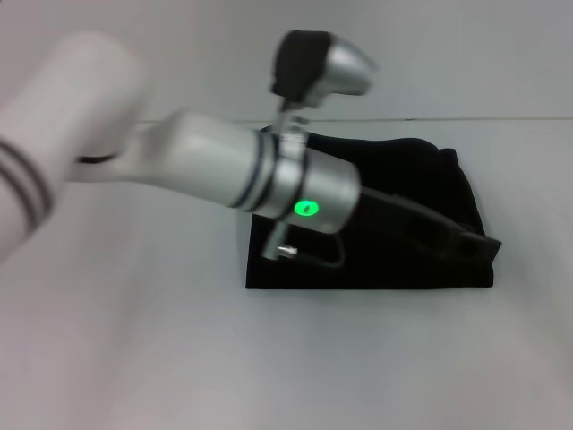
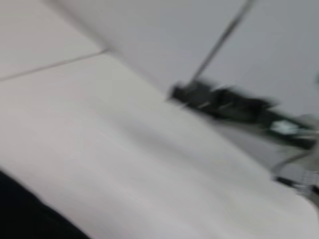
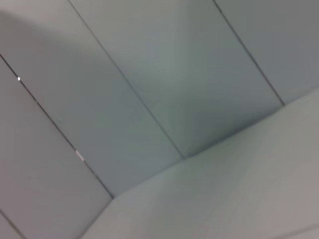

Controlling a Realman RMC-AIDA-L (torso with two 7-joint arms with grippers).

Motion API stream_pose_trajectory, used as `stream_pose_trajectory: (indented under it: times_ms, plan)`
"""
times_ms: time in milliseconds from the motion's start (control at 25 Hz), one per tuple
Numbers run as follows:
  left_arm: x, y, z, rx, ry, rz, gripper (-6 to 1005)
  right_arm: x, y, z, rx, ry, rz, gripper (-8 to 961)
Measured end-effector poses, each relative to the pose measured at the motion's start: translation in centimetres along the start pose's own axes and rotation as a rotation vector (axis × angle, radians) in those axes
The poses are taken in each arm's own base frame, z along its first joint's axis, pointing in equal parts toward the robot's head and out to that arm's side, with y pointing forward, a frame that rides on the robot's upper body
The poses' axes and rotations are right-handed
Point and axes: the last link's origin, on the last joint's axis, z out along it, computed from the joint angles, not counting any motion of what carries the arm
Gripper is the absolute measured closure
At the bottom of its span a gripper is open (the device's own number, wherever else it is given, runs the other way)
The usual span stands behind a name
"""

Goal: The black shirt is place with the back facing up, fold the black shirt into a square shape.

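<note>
We reach our left gripper (image 1: 470,242) over the folded shirt (image 1: 295,273) at frame centre, presumably squaring it; jaw state indiscernible.

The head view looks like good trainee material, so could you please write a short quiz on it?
1. True or false: the black soft-fabric shirt lies spread out flat with both sleeves extended.
2. Which arm reaches across the white table over the shirt: A) left, B) right?
3. Fill in: the light on that arm's silver wrist housing glows ____.

Key: 1. False; it is a compact, roughly rectangular folded bundle. 2. A; the left gripper hovers over the bundle's right edge, and the right arm is out of the head view. 3. Green.
</note>
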Motion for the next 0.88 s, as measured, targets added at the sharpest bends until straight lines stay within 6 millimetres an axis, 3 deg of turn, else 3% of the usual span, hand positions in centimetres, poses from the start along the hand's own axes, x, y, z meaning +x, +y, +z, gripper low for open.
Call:
stream_pose_trajectory:
  times_ms: [80,280,400,520,760,840,880]
  plan:
    - [0.2,-0.4,-2.5,-0.012,0.071,-0.036,708,-0.3,-0.2,0.2,-0.001,0.045,0.02,236]
    - [-1.0,-6.1,-11.4,0.088,0.347,-0.493,484,-1.3,0.0,1.3,-0.017,0.227,0.128,236]
    - [-3.3,-8.6,-14.7,0.127,0.364,-0.702,357,-2.2,0.7,2.4,-0.036,0.314,0.177,236]
    - [-5.9,-9.5,-15.7,0.145,0.301,-0.825,233,-3.2,1.8,3.5,-0.071,0.351,0.214,236]
    - [-9.6,-8.8,-15.1,0.089,0.275,-0.936,47,-6.4,2.3,5.0,-0.036,0.436,0.288,236]
    - [-10.4,-8.6,-14.7,0.095,0.251,-0.933,53,-8.8,2.1,5.4,0.005,0.441,0.291,236]
    - [-10.7,-8.6,-14.5,0.099,0.248,-0.934,57,-8.8,2.1,5.4,0.005,0.441,0.291,236]
